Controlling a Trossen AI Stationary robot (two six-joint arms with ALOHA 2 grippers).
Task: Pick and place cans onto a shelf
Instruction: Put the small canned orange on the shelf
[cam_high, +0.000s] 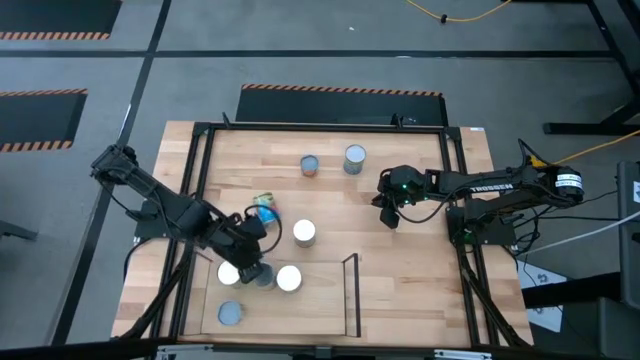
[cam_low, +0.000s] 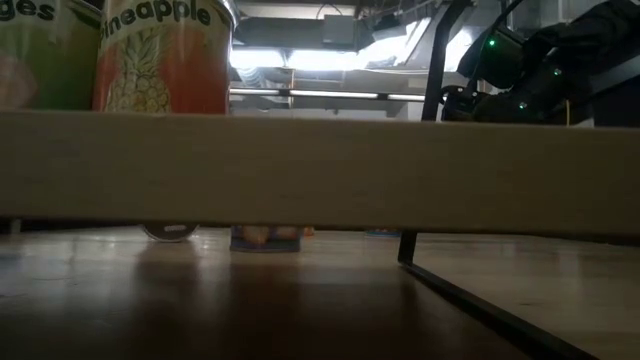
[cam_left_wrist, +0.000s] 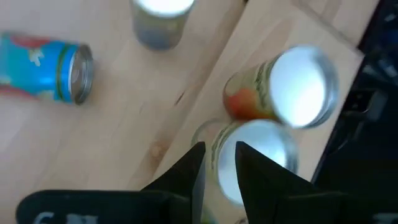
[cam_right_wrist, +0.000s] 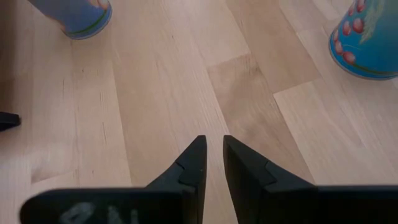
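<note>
The left pincer (cam_high: 252, 268), fingers nearly together and gripping nothing, hovers over two cans (cam_high: 289, 278) on the shelf (cam_high: 320, 300) at the surface's (cam_high: 420, 290) 7 o'clock. The right pincer (cam_high: 390, 218), nearly closed and empty, hangs at 3 o'clock; other cans (cam_high: 354, 157) stand toward 12.

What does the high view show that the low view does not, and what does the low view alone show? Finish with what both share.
Only the high view shows round lids, such as the white-topped tin on the shelf. It alone shows the left gripper above the shelf's edge and the right gripper over bare table.

Only the low view shows readable side labels, such as the tin with an orange-and-green pineapple label.

Both show the light-wood shelf with thin black rails and the dark right arm.
</note>
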